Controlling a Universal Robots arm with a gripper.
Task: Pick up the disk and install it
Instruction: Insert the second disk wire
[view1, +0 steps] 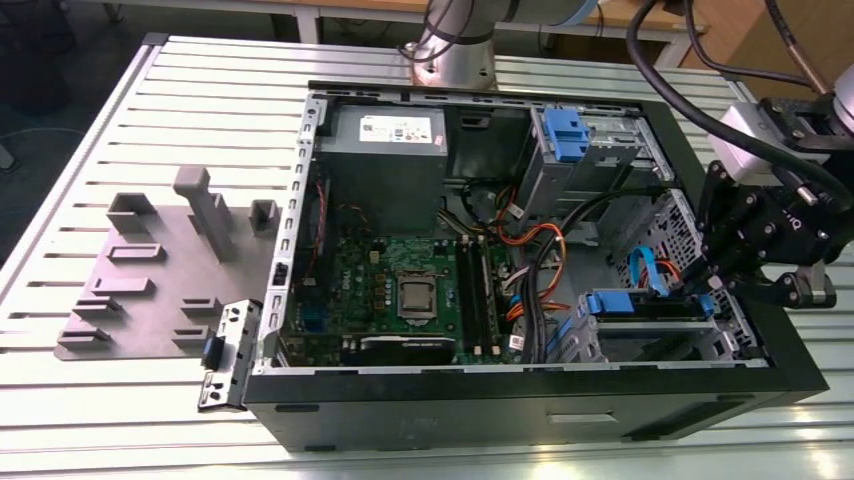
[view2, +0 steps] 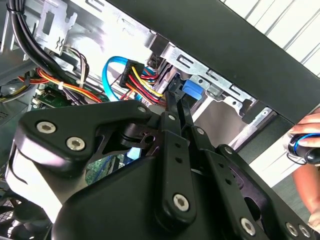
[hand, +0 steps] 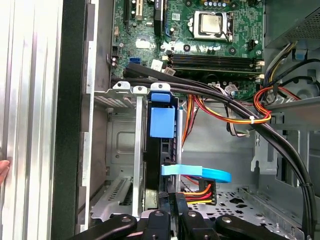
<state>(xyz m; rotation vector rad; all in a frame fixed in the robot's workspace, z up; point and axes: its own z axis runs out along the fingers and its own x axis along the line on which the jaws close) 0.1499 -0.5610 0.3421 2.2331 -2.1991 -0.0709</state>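
No print is legible; the white sticker (view1: 398, 128) on the power-supply box (view1: 387, 135) is unreadable.

We count one open computer case (view1: 534, 400), one motherboard (view1: 400, 290), one power-supply box (view1: 387, 135), two blue-tabbed drive bays: one at two o'clock (view1: 567, 135), one at four o'clock (view1: 621, 303). One grey fixture plate (view1: 147, 270) at nine o'clock. One gripper (view1: 721, 285).

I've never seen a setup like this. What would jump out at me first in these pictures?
An open computer case lies on a slatted metal table, its green circuit board and orange cables bared. At the exterior view's right, the black gripper hangs over the case's edge, just above the blue-tabbed disk standing in its bay.
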